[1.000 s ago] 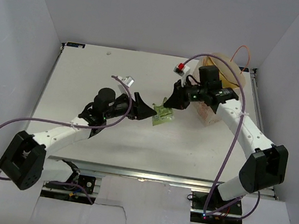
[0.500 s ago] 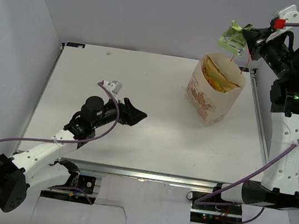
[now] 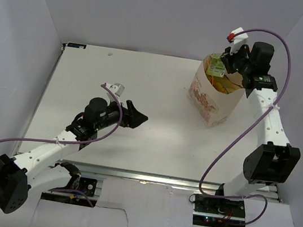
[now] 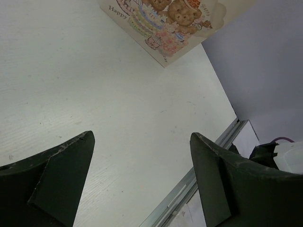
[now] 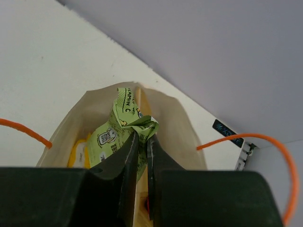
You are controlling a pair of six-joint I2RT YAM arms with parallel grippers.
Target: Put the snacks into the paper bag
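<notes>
The cream paper bag (image 3: 213, 103) stands upright at the back right of the table, with reddish print on its side (image 4: 161, 19) and orange loop handles (image 5: 265, 142). My right gripper (image 3: 223, 60) is over its mouth, shut on a crumpled green packet (image 5: 124, 126) that hangs into the opening (image 5: 175, 123). A yellow packet (image 5: 78, 153) shows inside the bag, and tan-gold wrapping (image 3: 224, 84) fills the opening in the top view. My left gripper (image 3: 139, 116) hovers over the middle of the table, open and holding nothing, its fingers (image 4: 61, 170) spread wide.
The table's metal front edge (image 4: 199, 182) shows at the lower right of the left wrist view. Purple-grey walls (image 3: 33, 27) enclose the table on three sides. Purple cables loop from both arms.
The right gripper carried the green packet from the table centre, up high, then down to the bag's mouth. The left gripper let go of it, opened wider and drew back slightly.
</notes>
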